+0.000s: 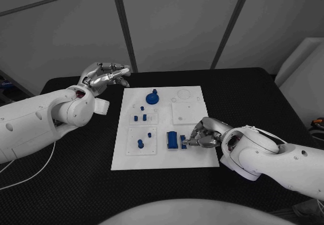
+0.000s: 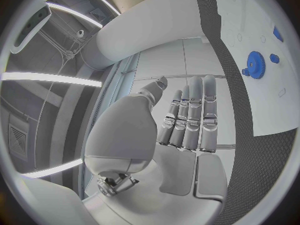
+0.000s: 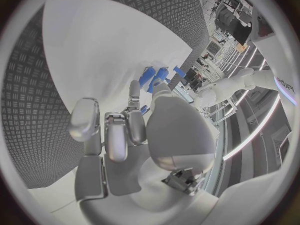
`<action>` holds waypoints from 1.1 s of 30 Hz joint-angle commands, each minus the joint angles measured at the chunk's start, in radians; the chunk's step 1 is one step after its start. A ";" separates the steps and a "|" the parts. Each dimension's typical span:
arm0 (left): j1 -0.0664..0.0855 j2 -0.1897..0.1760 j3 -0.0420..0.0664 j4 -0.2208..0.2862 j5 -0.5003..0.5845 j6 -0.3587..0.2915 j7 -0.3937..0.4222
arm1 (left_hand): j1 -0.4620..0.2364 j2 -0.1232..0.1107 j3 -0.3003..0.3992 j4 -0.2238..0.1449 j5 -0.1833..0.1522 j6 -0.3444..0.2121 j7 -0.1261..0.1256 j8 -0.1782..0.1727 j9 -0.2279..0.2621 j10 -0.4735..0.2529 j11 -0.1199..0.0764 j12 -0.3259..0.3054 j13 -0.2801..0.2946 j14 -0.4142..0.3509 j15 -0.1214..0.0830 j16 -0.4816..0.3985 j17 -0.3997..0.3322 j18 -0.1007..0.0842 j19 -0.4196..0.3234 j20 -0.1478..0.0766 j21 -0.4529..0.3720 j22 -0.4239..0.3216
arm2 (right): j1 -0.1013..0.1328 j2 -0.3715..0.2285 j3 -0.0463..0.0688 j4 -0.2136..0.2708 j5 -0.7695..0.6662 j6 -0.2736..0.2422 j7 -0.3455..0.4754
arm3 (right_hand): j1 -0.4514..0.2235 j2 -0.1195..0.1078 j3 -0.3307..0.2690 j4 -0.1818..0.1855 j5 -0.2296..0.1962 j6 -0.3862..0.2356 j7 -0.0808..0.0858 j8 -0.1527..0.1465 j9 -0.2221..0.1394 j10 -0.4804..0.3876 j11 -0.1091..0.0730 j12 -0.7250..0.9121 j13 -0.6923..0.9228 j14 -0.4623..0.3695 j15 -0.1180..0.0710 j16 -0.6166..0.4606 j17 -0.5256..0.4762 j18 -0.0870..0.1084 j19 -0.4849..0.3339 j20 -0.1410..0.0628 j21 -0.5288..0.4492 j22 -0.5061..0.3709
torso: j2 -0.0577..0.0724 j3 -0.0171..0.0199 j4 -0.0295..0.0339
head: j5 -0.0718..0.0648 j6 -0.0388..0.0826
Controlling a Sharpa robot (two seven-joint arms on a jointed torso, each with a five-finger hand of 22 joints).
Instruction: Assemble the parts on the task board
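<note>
The white task board [image 1: 195, 157] lies mid-table. A blue round gear-like part [image 1: 152, 98] sits at its far end, also seen as the gear part [image 2: 255, 64]. Small blue pegs [image 1: 140, 117] stand in the left-hand recesses. A blue block [image 1: 172, 139] sits near the board's front, with a small blue part [image 1: 183, 141] beside it. My right hand [image 1: 204, 133] hovers over the board's near right, fingers curled down, holding nothing. My left hand [image 1: 105, 75] hovers off the board's far left corner, holding nothing, fingers [image 2: 194, 115] straight.
The black table [image 1: 256, 93] surrounds the board, with bare mat on either side and in front. A white panel [image 1: 304, 70] stands at the far right. A thin white cable [image 1: 33, 173] trails over the table's left front.
</note>
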 commanded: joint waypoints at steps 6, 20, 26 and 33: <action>0.001 0.002 0.001 -0.002 0.002 0.007 0.003 | 0.003 0.003 -0.006 0.001 0.002 -0.008 0.000 0.005 0.000 -0.007 -0.003 0.004 -0.001 -0.006 0.001 0.006 -0.001 -0.010 0.006 0.001 -0.003 -0.001 | 0.001 -0.010 0.000 0.014 -0.010 0.079 0.063 | 0.042 -0.002 -0.008 -0.012 -0.009 -0.006 0.002 0.005 0.002 0.012 0.000 -0.004 0.078 0.095 -0.002 0.000 0.232 -0.009 -0.006 0.002 -0.006 -0.001 | 0.001 0.0006 0.0010 | -0.004 0.002; -0.001 0.001 0.001 -0.005 0.002 0.005 0.001 | 0.003 0.003 -0.006 0.001 0.002 -0.008 0.000 0.005 0.000 -0.007 -0.003 0.004 -0.001 -0.006 0.001 0.006 -0.001 -0.010 0.006 0.001 -0.003 -0.001 | 0.000 0.002 0.000 0.003 -0.015 0.087 0.061 | 0.050 0.005 -0.009 -0.012 -0.010 -0.005 0.002 0.005 0.003 0.013 0.000 -0.001 0.081 0.095 -0.002 0.000 0.233 -0.009 -0.006 0.002 -0.006 0.000 | 0.002 0.0004 0.0023 | -0.004 -0.002; -0.001 0.001 0.001 -0.005 0.002 0.006 0.001 | 0.003 0.003 -0.006 0.001 0.002 -0.008 0.000 0.005 0.000 -0.007 -0.003 0.004 -0.001 -0.006 0.001 0.006 -0.001 -0.010 0.006 0.001 -0.003 -0.001 | 0.000 0.013 0.000 -0.019 -0.025 0.085 0.051 | 0.050 0.019 -0.012 -0.005 -0.009 -0.002 0.001 0.008 0.004 0.017 -0.001 0.007 0.088 0.096 -0.002 0.002 0.236 -0.010 -0.004 0.002 -0.004 0.004 | 0.002 0.0000 0.0031 | -0.002 -0.005; -0.002 0.001 0.001 -0.005 0.002 0.006 0.001 | 0.003 0.003 -0.006 0.001 0.002 -0.008 0.000 0.005 0.000 -0.007 -0.003 0.004 -0.001 -0.006 0.001 0.006 -0.001 -0.010 0.006 0.001 -0.003 -0.001 | 0.000 0.024 0.000 -0.041 -0.037 0.091 0.041 | 0.046 0.033 -0.017 0.004 -0.008 0.001 -0.001 0.010 0.005 0.020 -0.002 0.014 0.093 0.097 -0.003 0.003 0.239 -0.011 -0.001 0.001 -0.001 0.009 | 0.002 -0.0003 0.0025 | -0.001 -0.008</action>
